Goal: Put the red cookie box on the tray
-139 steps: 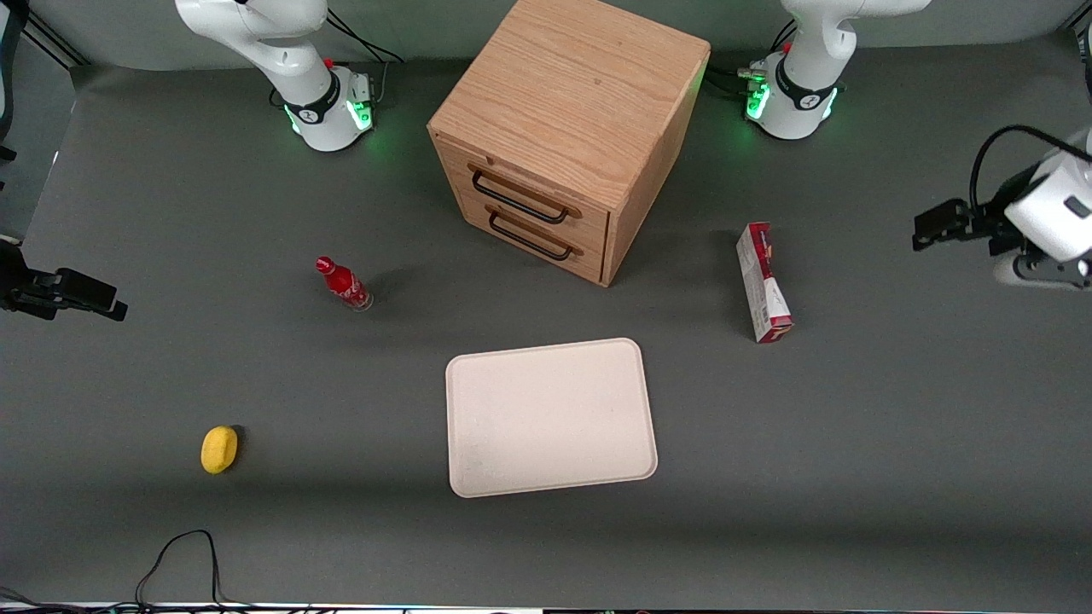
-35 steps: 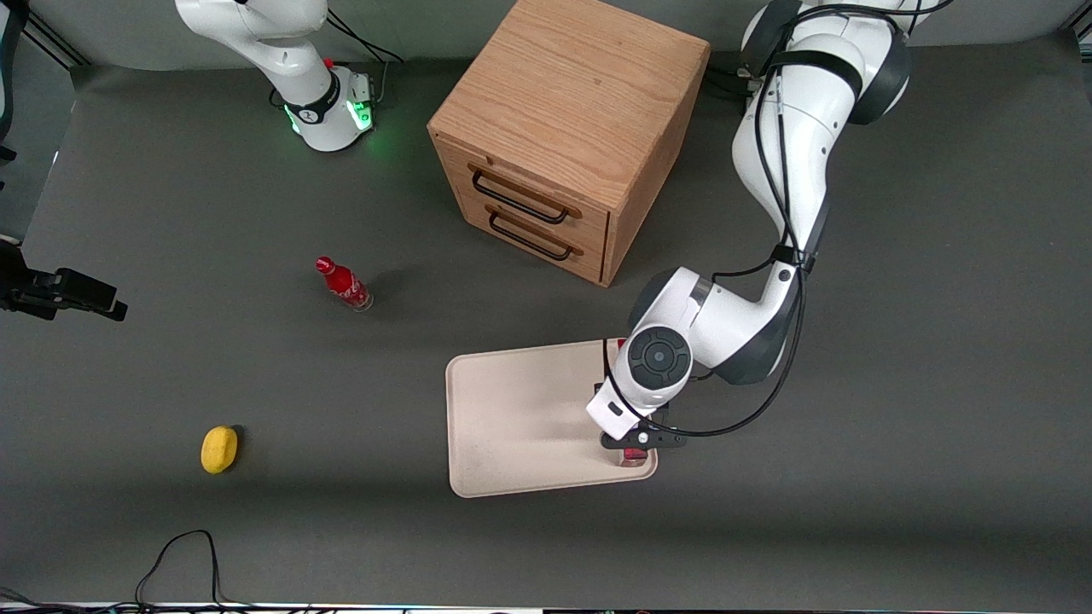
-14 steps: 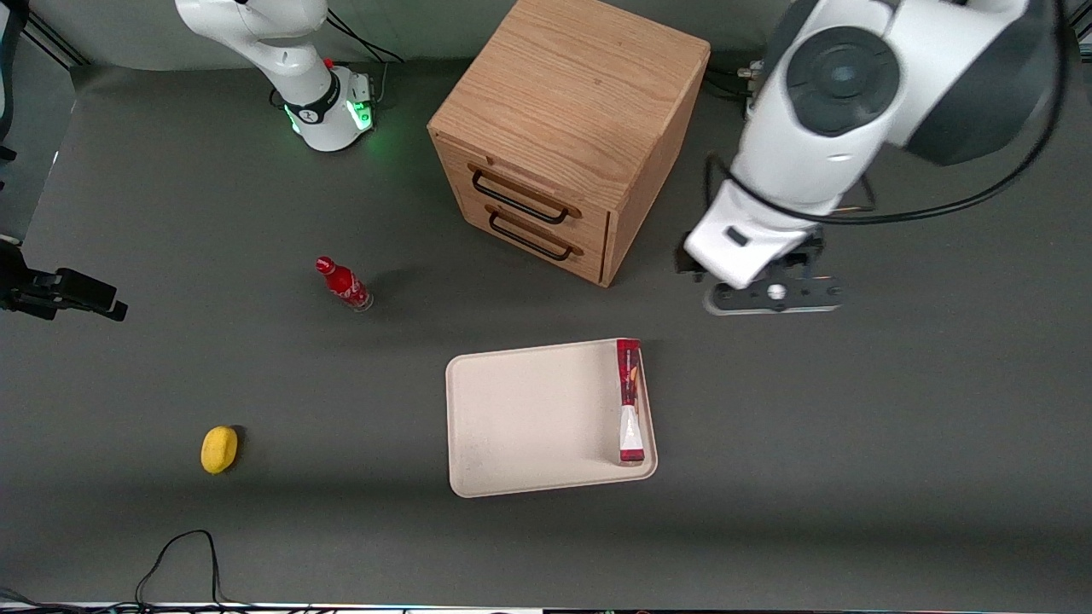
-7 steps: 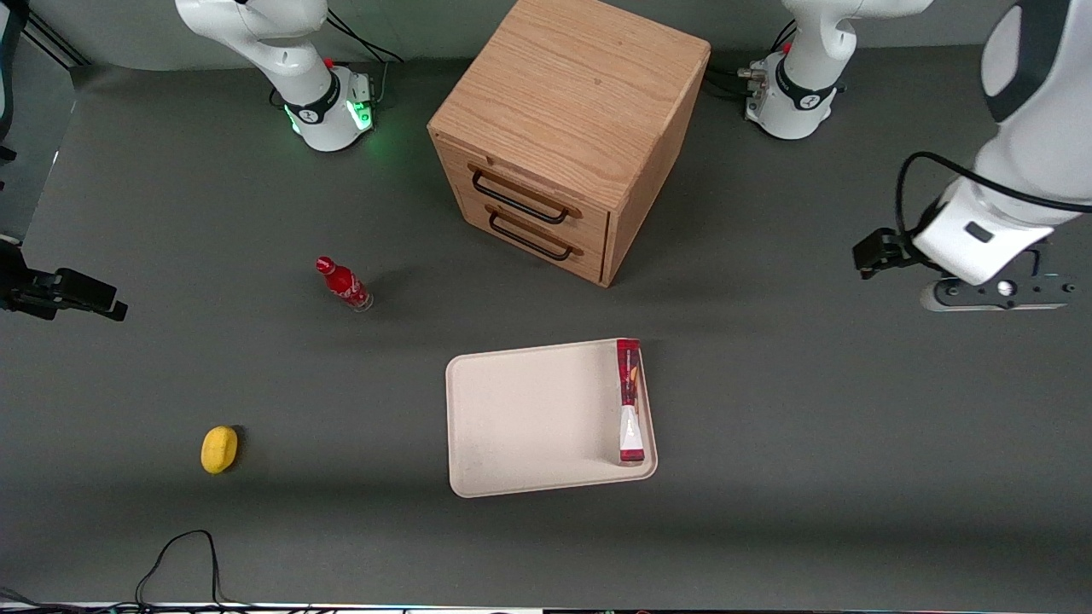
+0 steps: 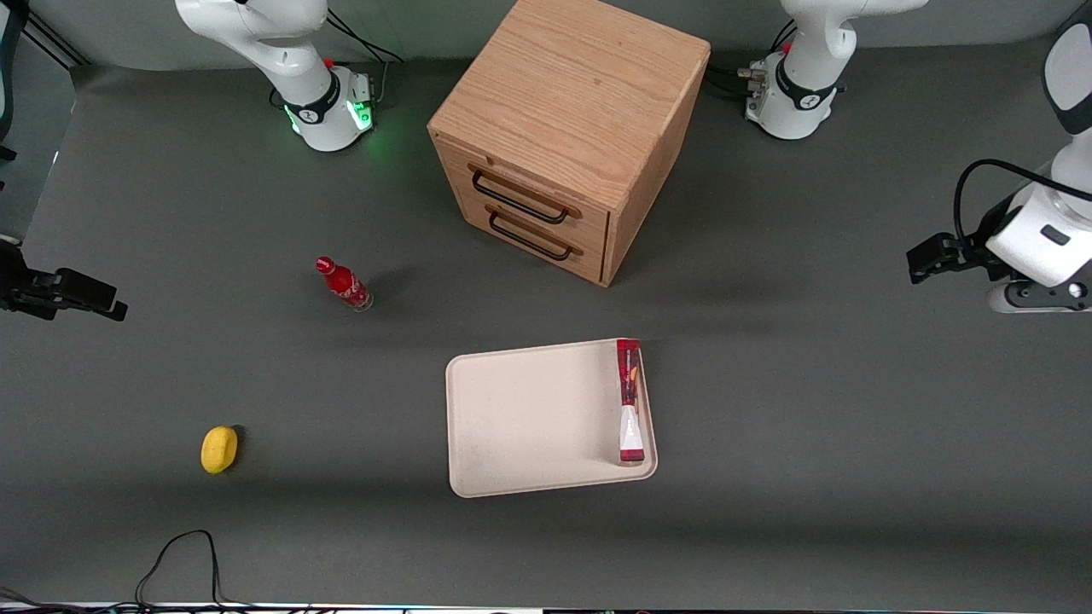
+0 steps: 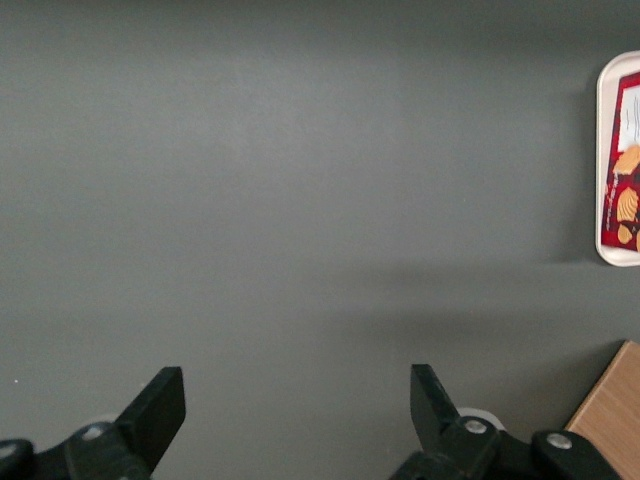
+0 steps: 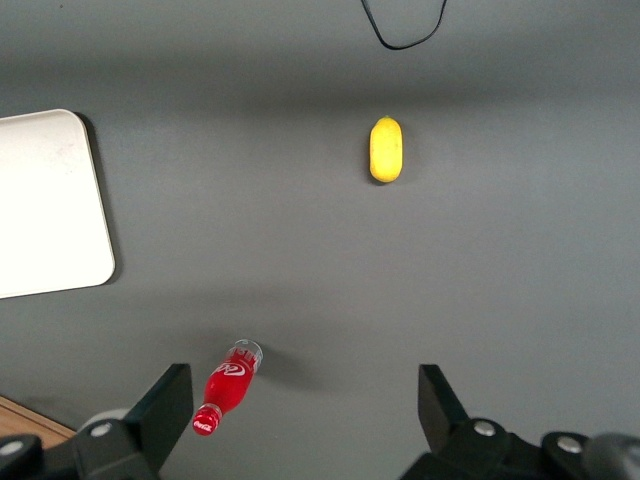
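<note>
The long red cardboard cookie box [image 5: 629, 401] lies on the cream rectangular tray [image 5: 529, 418], task apparently done; the gripper [image 6: 290, 410], fingers spread and empty, hangs over bare table toward the working arm's end.

Left arm's hand [image 6: 290, 420] hangs empty, fingers spread.

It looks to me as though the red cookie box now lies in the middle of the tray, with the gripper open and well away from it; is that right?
Not quite. The front view shows the red cookie box lying along one short edge of the tray, against the rim toward the working arm's end of the table, not in the middle. The rest holds: the gripper is open and well away from it.
</note>
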Controlling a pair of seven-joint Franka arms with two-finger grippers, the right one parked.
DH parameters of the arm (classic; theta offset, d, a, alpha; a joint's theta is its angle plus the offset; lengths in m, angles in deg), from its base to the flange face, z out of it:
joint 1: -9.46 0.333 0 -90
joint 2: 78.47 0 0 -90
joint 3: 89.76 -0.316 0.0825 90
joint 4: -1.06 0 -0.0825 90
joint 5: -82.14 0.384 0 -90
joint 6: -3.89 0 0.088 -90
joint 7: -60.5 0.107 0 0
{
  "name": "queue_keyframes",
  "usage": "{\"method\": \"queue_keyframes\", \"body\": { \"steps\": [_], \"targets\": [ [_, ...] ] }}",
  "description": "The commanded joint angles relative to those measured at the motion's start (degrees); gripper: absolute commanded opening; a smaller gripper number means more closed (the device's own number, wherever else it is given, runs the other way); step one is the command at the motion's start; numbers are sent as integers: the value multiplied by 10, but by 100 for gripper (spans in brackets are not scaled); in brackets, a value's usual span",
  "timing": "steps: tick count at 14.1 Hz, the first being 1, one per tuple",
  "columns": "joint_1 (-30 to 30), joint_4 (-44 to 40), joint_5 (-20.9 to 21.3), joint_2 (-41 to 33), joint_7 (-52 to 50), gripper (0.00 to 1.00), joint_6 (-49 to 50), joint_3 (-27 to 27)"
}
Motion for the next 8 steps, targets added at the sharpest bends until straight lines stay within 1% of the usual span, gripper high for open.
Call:
{"method": "queue_keyframes", "body": {
  "steps": [1,4,6,8],
  "targets": [
    [-21,4,-21,-9,17,100,-8,-35],
    [-25,-29,-21,11,10,100,11,-37],
    [-24,-32,-24,11,7,100,18,-37],
    [-24,-36,-34,10,5,100,45,-37]
  ]
}}
